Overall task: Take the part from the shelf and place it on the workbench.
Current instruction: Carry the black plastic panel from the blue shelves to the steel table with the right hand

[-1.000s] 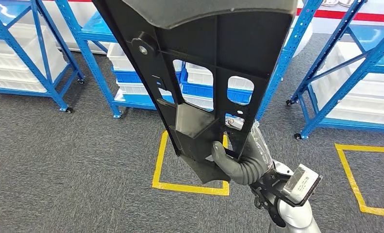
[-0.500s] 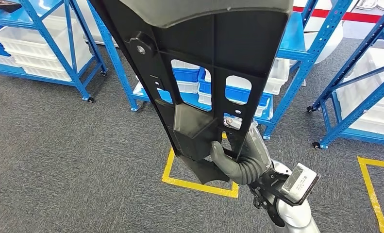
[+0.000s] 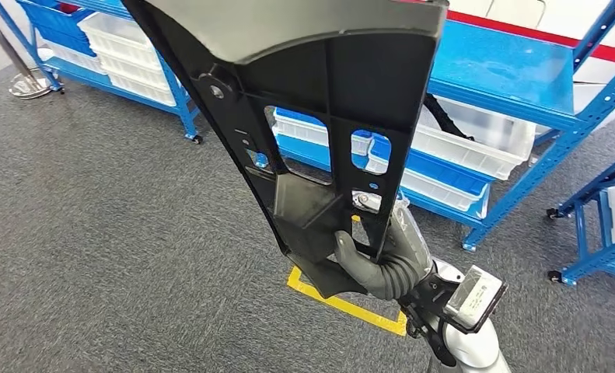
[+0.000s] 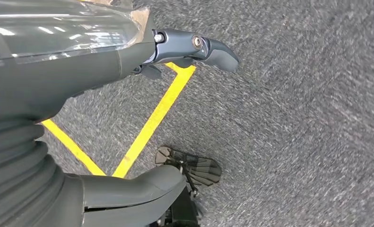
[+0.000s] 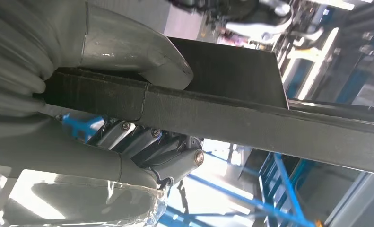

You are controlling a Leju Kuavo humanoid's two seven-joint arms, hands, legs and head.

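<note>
A long black plastic part with cut-out windows and ribs stands upright close to the head camera, filling the upper middle of that view. My right hand grips its lower end, thumb across the front. In the right wrist view the thumb presses on the part's black edge while the darker fingers wrap the other side. My left hand hangs over the carpet with nothing in it, fingers apart from the thumb.
Blue steel racks holding white and blue bins stand ahead and to the right. Another rack with white bins stands at the upper left. Grey carpet with a yellow taped line lies below.
The whole scene has shifted: the camera has turned, so the racks slide rightward and closer. The part stays in my right hand in the same upright pose.
</note>
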